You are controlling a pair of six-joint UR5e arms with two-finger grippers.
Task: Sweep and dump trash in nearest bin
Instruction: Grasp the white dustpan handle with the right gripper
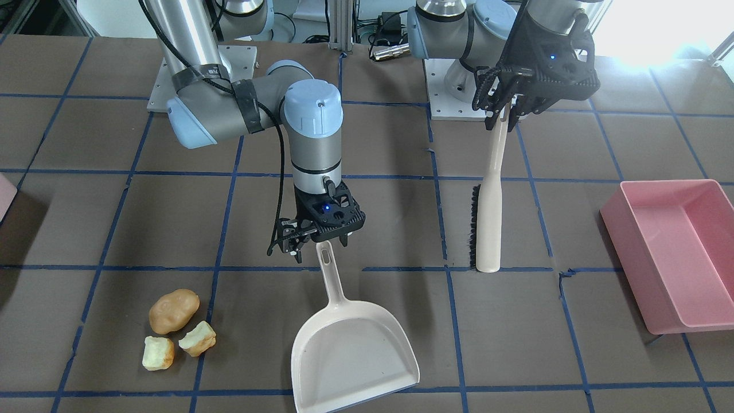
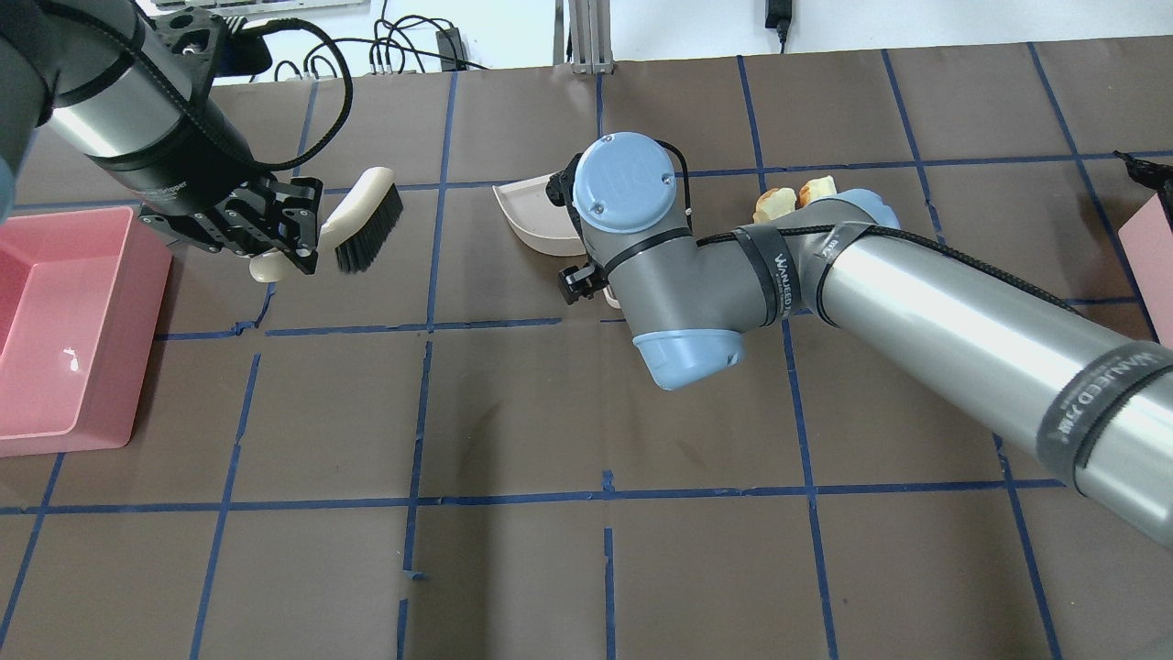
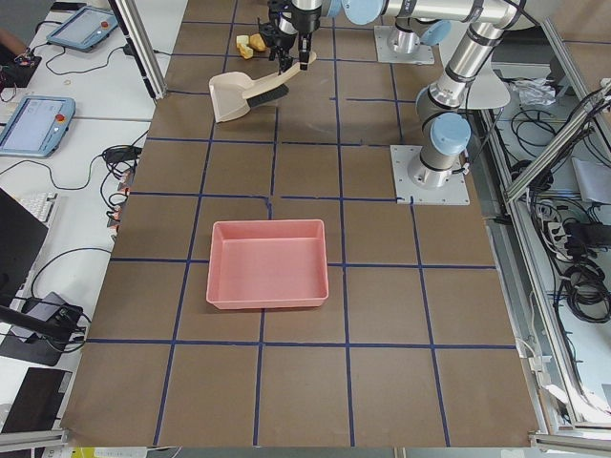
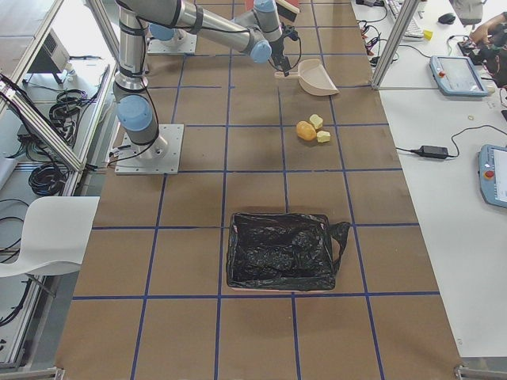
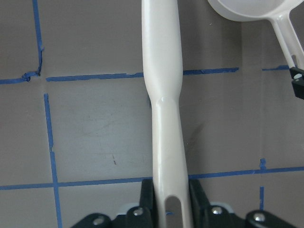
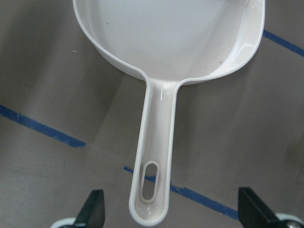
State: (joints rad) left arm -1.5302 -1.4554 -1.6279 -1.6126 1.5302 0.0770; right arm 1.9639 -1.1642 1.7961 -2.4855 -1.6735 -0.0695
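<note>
Pickup step: left gripper pinches the brush handle, while right gripper hovers spread astride the dustpan handle (no grip yet). Meanwhile the trash lies apart from the pan, towards the bin corner. Next call: drop, clamp, then carry it over.

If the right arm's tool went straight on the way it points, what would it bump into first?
Most likely the dustpan's handle, lying centred between the right tool's open fingers; depth is hard to judge.
</note>
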